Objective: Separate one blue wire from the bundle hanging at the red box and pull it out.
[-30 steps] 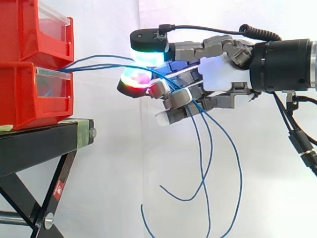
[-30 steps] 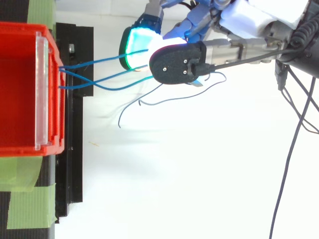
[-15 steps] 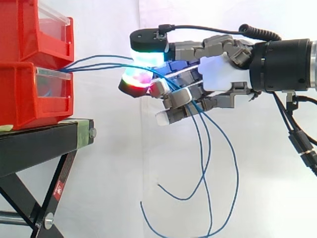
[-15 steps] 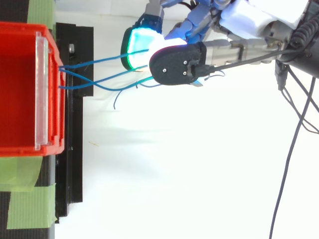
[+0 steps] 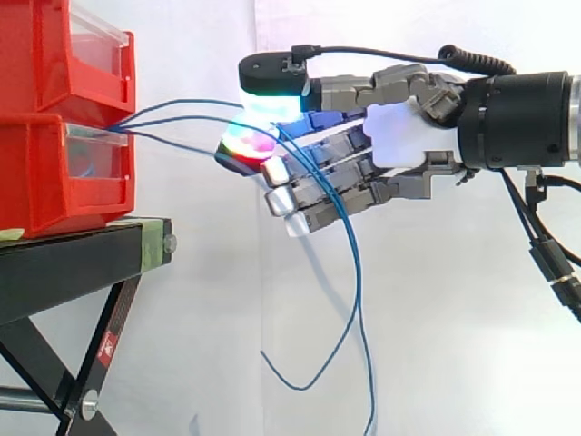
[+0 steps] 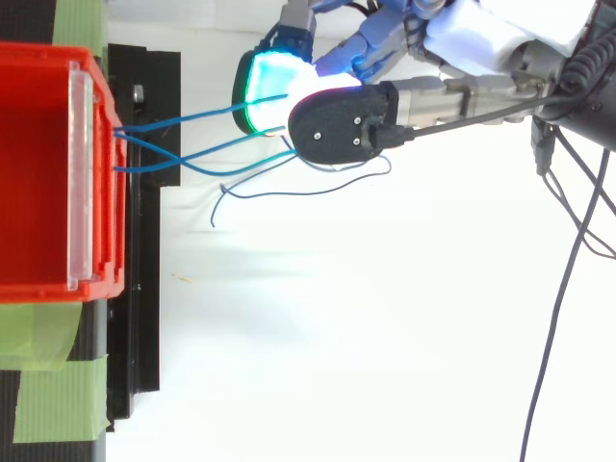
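Far left, side view: two red bins (image 5: pixel 54 109) are stacked on a black stand (image 5: pixel 77 259), each with a clear front panel. From above, the top bin's rim (image 6: pixel 96 285) lies over the stand's black bar, and strips of green tape (image 6: pixel 46 404) sit on the stand at top and bottom left.

The stand has a flat top rail and crossed legs below. Green tape shows at its right end.

The blue wires (image 5: pixel 138 123) leave the slot between the two bins as one tight bundle and fan out rightwards. From above we count three strands at the bin's edge. They run about level across open space to the hand, touching nothing on the way.

The hand (image 5: pixel 399 136) is well clear of the bins and held level, palm facing sideways. We note the thumb pad (image 5: pixel 270 102), glowing cyan-green, is closed down towards a finger pad (image 5: pixel 245 145) glowing red and green just under it, with the wires pinched between them. The other fingers are loosely bent below, and strands thread past them.

Right of the pinch, the wires drop in long loose loops beneath the hand. One free end curls up at lower centre.

The arm (image 5: pixel 517 109) enters level from the right. Behind everything hangs a plain white curtain (image 5: pixel 436 318). From above, the ground (image 6: pixel 337 318) under the hand is plain white too.
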Controlling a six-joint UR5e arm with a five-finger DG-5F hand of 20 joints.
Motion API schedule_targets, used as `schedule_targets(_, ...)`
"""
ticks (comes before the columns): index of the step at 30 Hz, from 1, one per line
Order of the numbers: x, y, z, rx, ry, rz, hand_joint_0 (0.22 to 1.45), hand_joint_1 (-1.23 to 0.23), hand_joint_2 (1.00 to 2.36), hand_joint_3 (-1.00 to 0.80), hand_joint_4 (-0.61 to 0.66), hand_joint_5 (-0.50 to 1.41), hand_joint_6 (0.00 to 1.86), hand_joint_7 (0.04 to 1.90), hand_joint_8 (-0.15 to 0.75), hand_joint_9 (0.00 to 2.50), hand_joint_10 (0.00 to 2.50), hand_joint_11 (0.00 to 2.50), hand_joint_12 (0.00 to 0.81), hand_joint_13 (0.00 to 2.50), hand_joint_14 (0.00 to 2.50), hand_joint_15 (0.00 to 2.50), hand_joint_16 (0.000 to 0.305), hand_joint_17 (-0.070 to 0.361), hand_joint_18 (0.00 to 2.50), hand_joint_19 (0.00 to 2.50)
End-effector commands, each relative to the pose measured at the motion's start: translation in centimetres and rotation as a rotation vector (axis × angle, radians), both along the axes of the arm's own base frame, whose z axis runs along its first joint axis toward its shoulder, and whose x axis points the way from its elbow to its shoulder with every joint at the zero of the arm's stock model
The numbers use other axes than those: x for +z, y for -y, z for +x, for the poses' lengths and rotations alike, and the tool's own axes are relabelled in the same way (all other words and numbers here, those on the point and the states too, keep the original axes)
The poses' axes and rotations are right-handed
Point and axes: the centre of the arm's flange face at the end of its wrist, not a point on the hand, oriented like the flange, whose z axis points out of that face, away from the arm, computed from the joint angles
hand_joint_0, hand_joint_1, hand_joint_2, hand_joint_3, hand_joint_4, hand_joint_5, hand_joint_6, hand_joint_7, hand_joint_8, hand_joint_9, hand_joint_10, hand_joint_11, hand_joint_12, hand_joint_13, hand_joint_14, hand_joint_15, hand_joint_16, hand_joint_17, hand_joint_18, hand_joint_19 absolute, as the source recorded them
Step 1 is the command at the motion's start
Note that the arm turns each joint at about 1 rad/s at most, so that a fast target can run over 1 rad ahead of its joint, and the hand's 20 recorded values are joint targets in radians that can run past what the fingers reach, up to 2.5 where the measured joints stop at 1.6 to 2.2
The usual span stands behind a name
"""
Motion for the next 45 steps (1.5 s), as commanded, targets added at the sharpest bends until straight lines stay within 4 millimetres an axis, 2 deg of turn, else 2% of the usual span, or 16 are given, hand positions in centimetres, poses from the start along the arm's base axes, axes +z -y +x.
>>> schedule_targets(1,0.0,0.0,0.0,0.000,0.000,0.000,0.62,-0.80,1.02,-0.18,0.16,-0.16,0.84,1.15,0.354,0.82,0.02,0.95,0.469,0.68,0.02,0.66,0.057,0.128,0.70,0.56)
schedule_targets(15,0.0,0.0,0.0,-0.005,0.000,-0.001,0.61,-0.81,1.02,-0.16,0.15,-0.16,0.84,1.17,0.335,0.71,0.02,0.63,0.438,0.48,0.02,0.44,0.057,0.129,0.58,0.46)
schedule_targets(31,-0.9,-0.4,-0.9,0.006,-0.101,-0.009,0.61,-0.82,1.02,-0.13,0.16,-0.15,0.83,1.21,0.336,0.71,0.02,0.63,0.438,0.43,0.01,0.41,0.058,0.131,0.54,0.44)
schedule_targets(39,-1.3,-0.4,-1.5,-0.002,-0.122,0.059,0.60,-0.81,1.02,-0.12,0.15,-0.15,0.84,1.19,0.337,0.71,0.02,0.63,0.439,0.44,0.01,0.42,0.058,0.131,0.55,0.45)
schedule_targets(42,-1.9,-0.3,-2.0,-0.002,-0.144,0.087,0.60,-0.81,1.02,-0.13,0.16,-0.15,0.84,1.20,0.338,0.72,0.02,0.64,0.440,0.45,0.01,0.43,0.058,0.131,0.55,0.46)
schedule_targets(45,-2.6,-0.3,-3.4,-0.006,-0.157,0.102,0.60,-0.81,1.02,-0.13,0.15,-0.15,0.84,1.21,0.339,0.72,0.02,0.63,0.443,0.46,0.01,0.43,0.058,0.131,0.56,0.46)
